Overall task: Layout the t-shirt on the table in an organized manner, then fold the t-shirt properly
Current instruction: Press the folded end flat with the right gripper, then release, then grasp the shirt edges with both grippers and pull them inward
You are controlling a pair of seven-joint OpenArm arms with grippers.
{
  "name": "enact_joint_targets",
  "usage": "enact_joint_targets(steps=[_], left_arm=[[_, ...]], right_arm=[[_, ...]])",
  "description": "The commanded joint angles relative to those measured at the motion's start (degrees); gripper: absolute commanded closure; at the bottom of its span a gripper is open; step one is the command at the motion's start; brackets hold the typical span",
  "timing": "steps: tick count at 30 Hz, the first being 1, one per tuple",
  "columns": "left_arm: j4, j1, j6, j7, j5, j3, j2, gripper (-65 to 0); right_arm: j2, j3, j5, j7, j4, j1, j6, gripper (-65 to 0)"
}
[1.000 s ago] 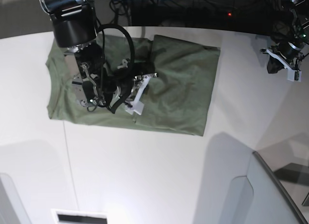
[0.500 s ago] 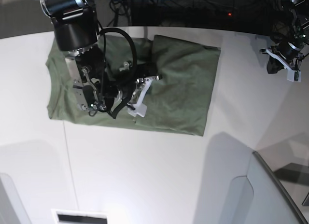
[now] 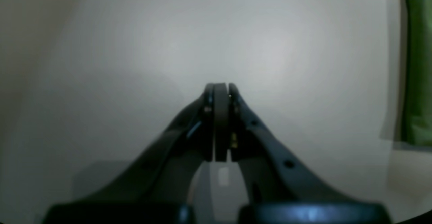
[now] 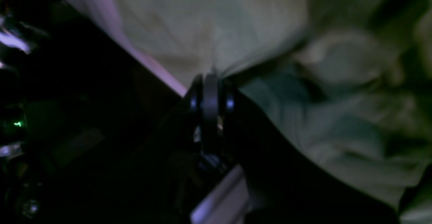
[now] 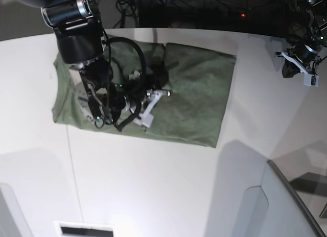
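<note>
The olive-green t-shirt (image 5: 194,99) lies on the white table (image 5: 153,186), its right part folded into a flat rectangle. My right arm reaches over the shirt's left half. My right gripper (image 5: 156,78) is down in the cloth near the middle fold. In the right wrist view, my right gripper (image 4: 211,77) is shut and the t-shirt (image 4: 236,31) bunches into its tips. My left gripper (image 5: 290,68) hangs at the far right of the table, away from the shirt. Seen from the left wrist, that gripper (image 3: 221,85) is shut and holds nothing above the bare table (image 3: 135,48), with the t-shirt (image 3: 418,65) at the right edge.
A grey angled panel (image 5: 276,206) with a dark edge stands at the front right. A thin dark seam (image 5: 71,165) runs down the tabletop at the left. Dark equipment and cables (image 5: 204,12) sit behind the table's curved far edge.
My right arm has shifted a little to the right with its grip closed, and the shirt has slid slightly the same way. The left arm has stayed still.
</note>
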Motion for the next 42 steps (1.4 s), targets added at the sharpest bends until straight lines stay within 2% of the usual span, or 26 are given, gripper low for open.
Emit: enact_joint_targets(steps=[1,4,6,9,11,15,18,20,23,25,29,32,36,38,40,41,42], left_arm=[[0.7,-0.19,-0.3,-1.22,-0.85,-0.32,-1.31,0.0],[0.7,-0.19,-0.3,-1.22,-0.85,-0.23,-1.31,0.0],[0.7,-0.19,-0.3,-1.22,-0.85,-0.23,-1.31,0.0],[0.7,-0.19,-0.3,-1.22,-0.85,-0.23,-1.31,0.0],[0.7,-0.19,-0.3,-1.22,-0.85,-0.23,-1.31,0.0],[0.78,-0.19,-0.3,-1.22,-0.76,-0.23,-1.31,0.0],[0.96,-0.19,-0.3,-1.22,-0.76,-0.23,-1.31,0.0],[0.87,-0.1,-0.3,-1.22,-0.76,-0.23,-1.31,0.0],[0.87,-0.1,-0.3,-1.22,-0.76,-0.15,-1.31,0.0],[1.22,-0.1,-0.3,-1.22,-0.76,-0.15,-0.88,0.0],[4.57,-0.1,-0.3,-0.95,-0.76,2.49,0.27,0.0],[9.93,0.25,-0.3,1.6,-0.76,6.62,1.67,0.0],[18.89,-0.81,-0.3,7.22,-0.76,12.16,6.07,0.0],[21.27,-2.57,-0.3,8.98,-0.67,15.94,7.92,0.0],[21.18,-4.41,-0.3,9.95,0.38,19.46,9.41,0.0],[20.48,-5.55,-0.3,9.86,1.97,21.74,10.38,0.0],[19.95,-6.35,0.71,9.86,3.64,23.68,11.17,0.0]], right_arm=[[0.13,0.06,1.03,0.84,0.11,0.98,-0.03,0.0],[0.22,0.06,1.03,1.81,-0.77,1.07,-0.03,-1.7],[0.31,0.06,1.03,1.9,-0.42,1.07,-0.12,-7.8],[0.4,0.06,1.03,1.9,0.46,1.16,-0.12,-21.0],[0.48,0.06,1.03,1.63,3.36,0.72,-0.12,-25.7],[1.1,0.06,1.03,-1.71,14.08,-1.48,-0.12,-22.7],[5.05,0.06,0.76,-2.76,26.57,-3.94,-0.12,-22.4],[9.27,1.12,0.59,-1.71,31.93,-5.44,-0.29,-22.4],[14.29,5.52,0.59,-0.21,33.16,-6.67,-0.29,-22.4],[15.78,9.91,1.03,-0.48,33.34,-7.9,-0.29,-22.4],[15.69,19.49,1.03,-0.65,33.6,-12.03,-0.21,-22.4],[15.52,19.67,1.03,-0.65,33.69,-15.72,-0.21,-22.4],[14.81,19.76,0.68,0.05,33.51,-19.77,-0.21,-21.6],[14.81,19.76,0.68,0.05,33.6,-21.08,-0.21,-15.6],[14.73,19.76,0.68,0.05,33.6,-22.05,-0.12,-3.3],[14.73,19.76,0.68,0.49,33.6,-22.4,-0.12,0.0],[14.73,19.76,0.68,1.72,33.6,-22.67,-0.12,0.0]])
